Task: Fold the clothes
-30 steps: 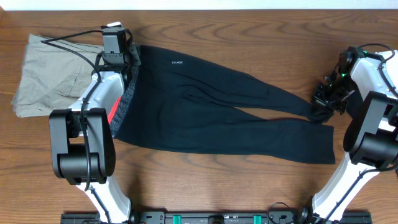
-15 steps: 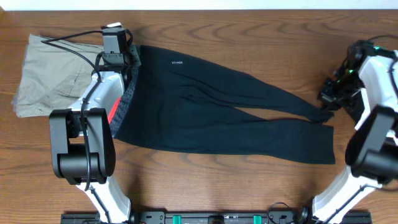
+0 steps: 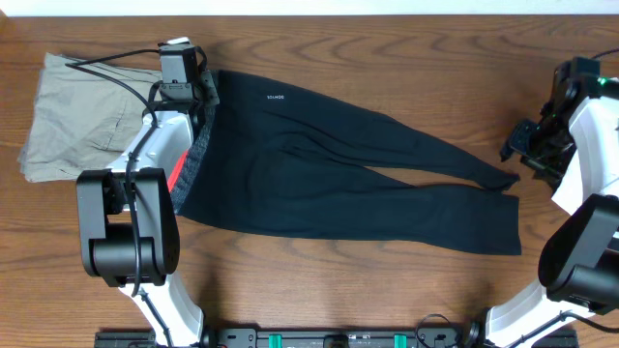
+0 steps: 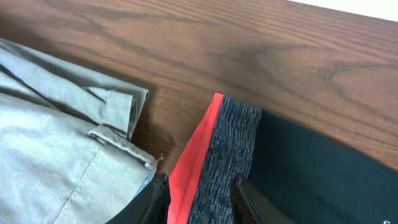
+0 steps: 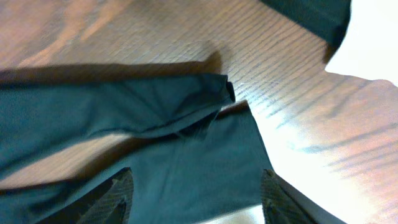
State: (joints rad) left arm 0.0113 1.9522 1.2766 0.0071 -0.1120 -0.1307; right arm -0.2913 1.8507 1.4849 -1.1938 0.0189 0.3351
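The leggings (image 3: 329,184) lay lengthwise across the table (image 3: 387,290), waistband (image 4: 230,143) to the left, ankles (image 5: 205,93) to the right. The left gripper (image 4: 200,198) hung open over the waistband; the right gripper (image 5: 196,186), nearer the ankles, hung open and empty just to the right of them

The leggings (image 3: 319,184) lie flat across the middle of the counter (image 3: 319,290), waist end to the left and both leg ends to the right, one leg behind the other. The trousers (image 3: 82,116) lie at the far left, just beside the waist end, which lies below the open fingers (image 4: 247,194) of the left gripper (image 4: 200,190). The right gripper (image 3: 517,150) hangs just right of the leg ends, apart from them.
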